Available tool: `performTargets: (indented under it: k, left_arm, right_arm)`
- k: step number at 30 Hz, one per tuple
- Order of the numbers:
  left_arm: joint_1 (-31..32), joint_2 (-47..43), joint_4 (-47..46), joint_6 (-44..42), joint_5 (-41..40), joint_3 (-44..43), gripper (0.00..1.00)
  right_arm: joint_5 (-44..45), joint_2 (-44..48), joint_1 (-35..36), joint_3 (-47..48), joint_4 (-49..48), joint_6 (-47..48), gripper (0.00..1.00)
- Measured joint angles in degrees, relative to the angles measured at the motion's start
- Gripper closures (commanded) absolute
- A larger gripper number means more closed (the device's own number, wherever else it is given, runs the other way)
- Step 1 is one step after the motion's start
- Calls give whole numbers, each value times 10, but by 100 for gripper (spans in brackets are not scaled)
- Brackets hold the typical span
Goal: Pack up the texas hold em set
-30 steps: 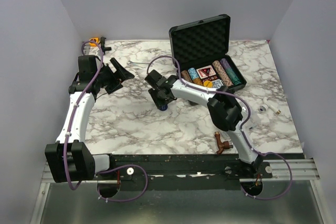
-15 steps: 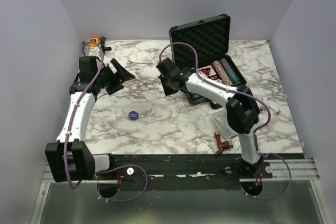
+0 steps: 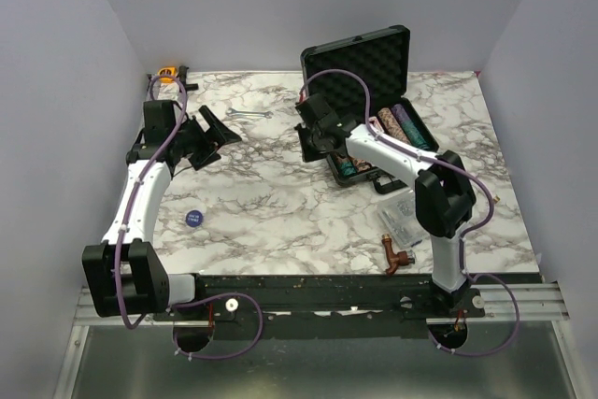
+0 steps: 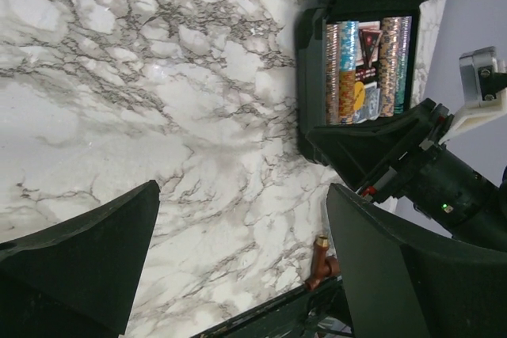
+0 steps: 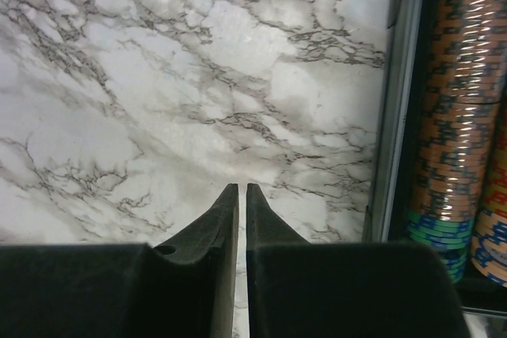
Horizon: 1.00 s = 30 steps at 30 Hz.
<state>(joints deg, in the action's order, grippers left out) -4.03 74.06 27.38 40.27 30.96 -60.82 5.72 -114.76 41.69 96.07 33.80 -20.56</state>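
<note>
Hovering our right gripper [image 5: 242, 191] beside the black hard-plastic briefcase [image 3: 358, 63], lid up for loading; jaws pressed nearly together, empty. Left gripper [image 4: 242, 195] spread, empty. Small blue round disc [image 3: 192, 218] lies loose on marble table [image 3: 280, 212], unpacked.

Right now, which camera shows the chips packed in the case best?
Left wrist: the chips show as rows in the open case, only their near ends blocked by the right gripper. From the top external, the right arm hides several rows. Right wrist catches only part of two rows, close up.
</note>
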Motion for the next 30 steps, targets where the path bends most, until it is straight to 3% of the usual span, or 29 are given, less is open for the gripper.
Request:
performTargets:
  k: [2, 4, 8, 17, 30]
  left_arm:
    - [0, 4, 6, -2, -9, 0, 10]
    - [0, 3, 16, -4, -34, 7, 1]
    - [0, -25, 38, 5, -109, 63, 1]
    - [-33, -28, 123, 47, -255, 144, 4]
    - [-78, 78, 130, 23, -300, 159, 13]
  right_arm:
    - [-17, 0, 2, -10, -7, 0, 88]
    - [-36, 1, 3, -26, -21, -2, 87]
    - [-70, 25, 3, -91, -56, -3, 86]
    - [-153, 96, 3, -200, -141, -5, 86]
    - [-187, 162, 3, -252, -201, -7, 86]
